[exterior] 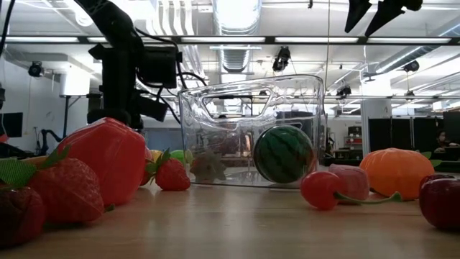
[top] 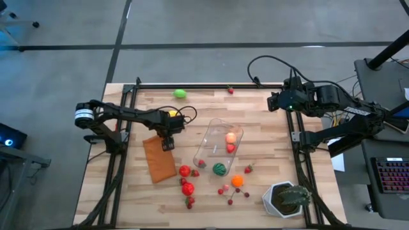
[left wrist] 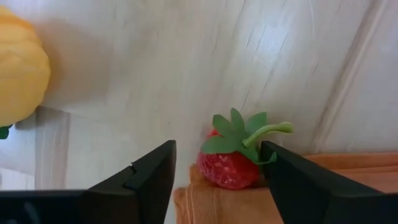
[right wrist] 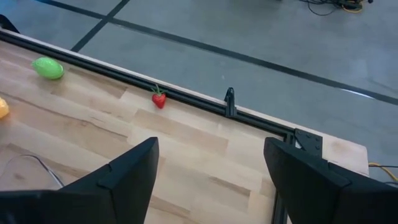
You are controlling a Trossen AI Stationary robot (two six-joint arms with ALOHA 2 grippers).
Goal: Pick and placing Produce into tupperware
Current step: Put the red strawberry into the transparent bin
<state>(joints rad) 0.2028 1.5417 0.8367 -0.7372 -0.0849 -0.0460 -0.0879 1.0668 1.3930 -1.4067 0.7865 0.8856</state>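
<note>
From above, the left gripper (top: 168,144) was seen low over the top edge of a brown-orange mat (top: 159,160), left of the tupperware (top: 218,148). Three red-orange pieces (top: 231,142) and a watermelon lay inside the tupperware. Tomatoes, cherries (top: 227,190) and an orange piece (top: 238,181) were scattered just below it; a green piece (top: 180,93) lay well above it. A potted plant (top: 287,199) stood lower right of the tupperware. The right arm was parked to its upper right, at the counter (top: 255,112) edge.

At counter height, the tupperware (exterior: 251,129) was seen behind strawberries (exterior: 65,188) and a cherry (exterior: 321,190).

In the left wrist view, the jaws were half open, with a strawberry (left wrist: 231,163) between them on the mat's edge, untouched.

In the right wrist view, the right gripper (right wrist: 208,177) was held open and empty, its jaws wide.
</note>
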